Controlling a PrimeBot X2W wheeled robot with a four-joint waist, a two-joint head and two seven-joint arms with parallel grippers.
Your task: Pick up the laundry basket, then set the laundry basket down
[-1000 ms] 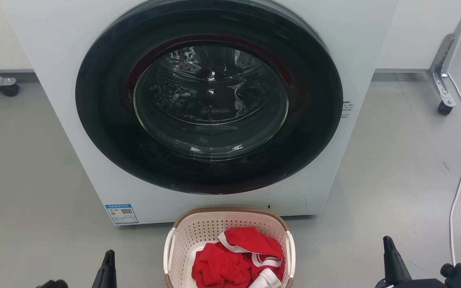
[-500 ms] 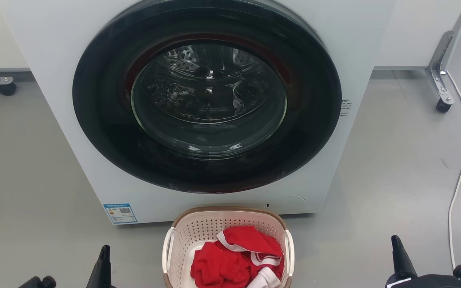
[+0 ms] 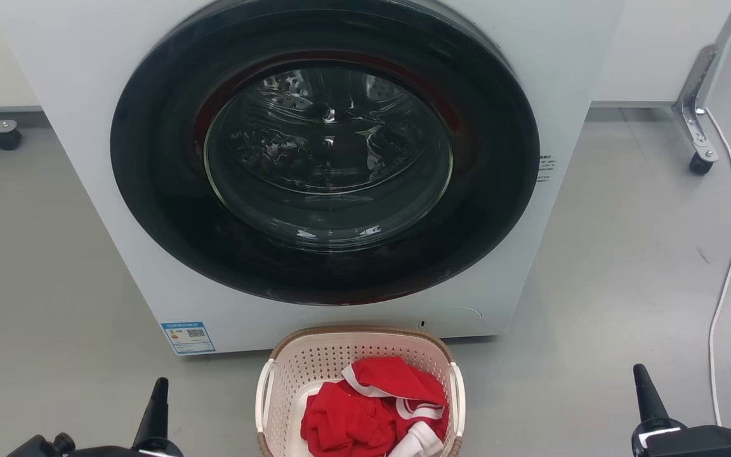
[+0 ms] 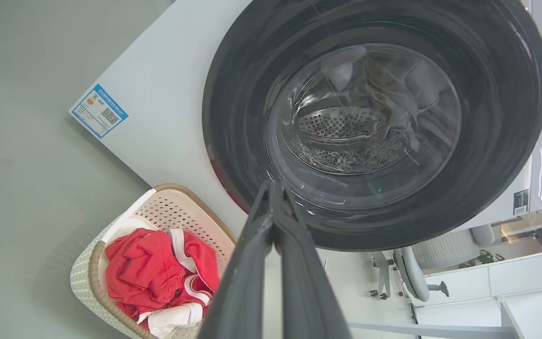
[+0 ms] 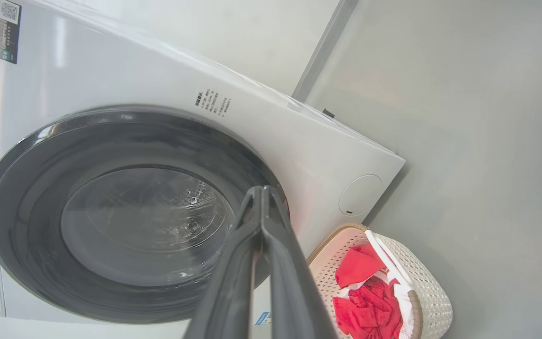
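The laundry basket [image 3: 315, 368] is small, cream-white and perforated, with a brown woven rim and white side handles. It stands on the grey floor right in front of the washing machine, holding red and white clothes [image 3: 372, 412]. The basket [image 4: 167, 212] also lies to the lower left of my fingers in the left wrist view, and the basket [image 5: 433, 294] sits at the lower right in the right wrist view. My left gripper [image 3: 156, 397] is well to the basket's left, shut and holding nothing. My right gripper [image 3: 643, 387] is far to its right, also shut and holding nothing.
A white front-loading washing machine [image 3: 594, 51] with a closed dark round door [image 3: 324, 149] stands just behind the basket. A white cable [image 3: 724, 273] runs along the floor at the right, next to a metal leg on a castor [image 3: 698, 162]. Another castor [image 3: 4, 136] is at the far left.
Both grippers have spread outward, the left further left and the right further right of the basket. The head view has shifted slightly. The basket has stayed put.
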